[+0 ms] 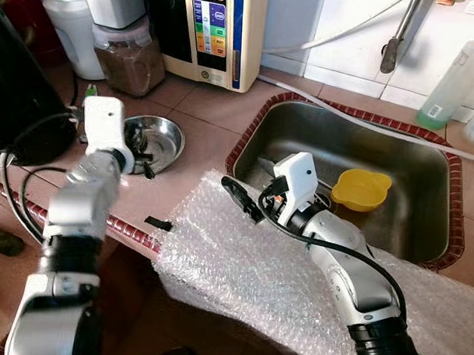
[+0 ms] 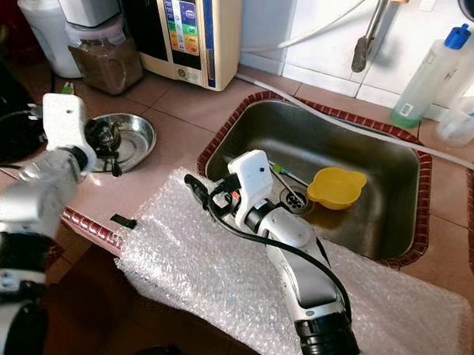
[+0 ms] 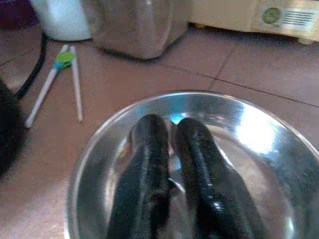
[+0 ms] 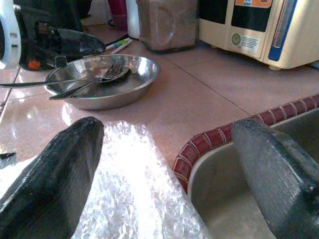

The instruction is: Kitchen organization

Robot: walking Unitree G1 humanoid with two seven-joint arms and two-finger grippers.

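Shiny steel dish, matt steel sink, glossy yellow plastic bowl

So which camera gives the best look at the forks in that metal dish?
The right wrist view: the forks lie side-on in the metal dish, tines clear. In the left wrist view the left gripper hides them. The eye views show only small dark shapes in the dish.

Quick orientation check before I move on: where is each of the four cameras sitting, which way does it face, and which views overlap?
Left eye view: head, looking down at the round steel dish and steel sink; both silver arms show.
Right eye view: the same scene, with the yellow plastic bowl.
Left wrist view: along the left gripper, fingers together inside the dish.
Right wrist view: along the open right gripper over the bubble wrap sheet, facing the dish.
All four share the dish.
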